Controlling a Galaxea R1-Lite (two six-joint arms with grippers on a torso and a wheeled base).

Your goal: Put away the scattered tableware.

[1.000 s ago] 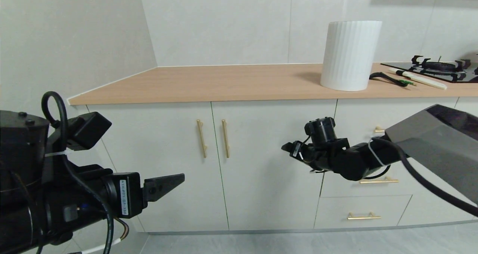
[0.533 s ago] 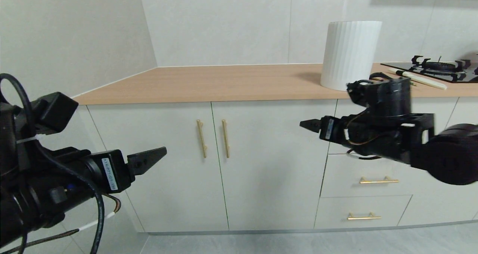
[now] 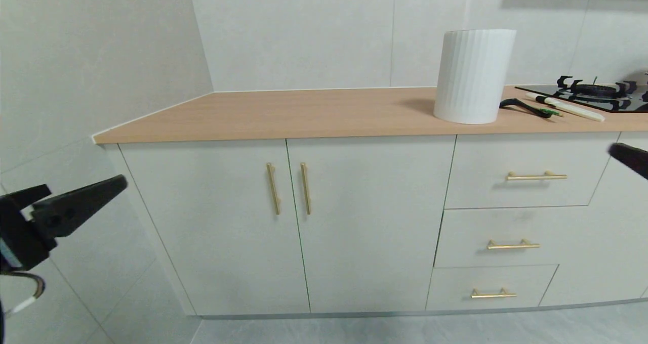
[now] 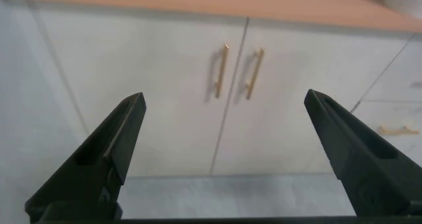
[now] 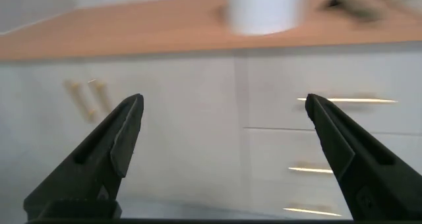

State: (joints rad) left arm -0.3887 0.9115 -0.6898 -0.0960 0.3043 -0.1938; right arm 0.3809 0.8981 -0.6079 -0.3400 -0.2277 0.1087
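The left jaws are standing wide apart and gripping nothing. They are hanging low at the left in front of the tiled wall (image 3: 76, 81), below the level of the worktop (image 3: 304, 112). They are facing the cupboard doors (image 4: 231, 132) with their two gold handles (image 3: 288, 187). The right jaws are likewise gaping and empty, pointing toward the drawers (image 5: 330, 145) from the right edge, just under the worktop's lip.

The tableware is lying on the worktop at the far right. A black utensil (image 3: 509, 102) is resting just beside a tall white ribbed pot (image 3: 473, 76), with something small and green (image 3: 551, 113) at its far end. A long pale utensil (image 3: 572, 108) is lying between the black utensil and the hob (image 3: 592, 90). Both sets of jaws are sitting well apart from these things.
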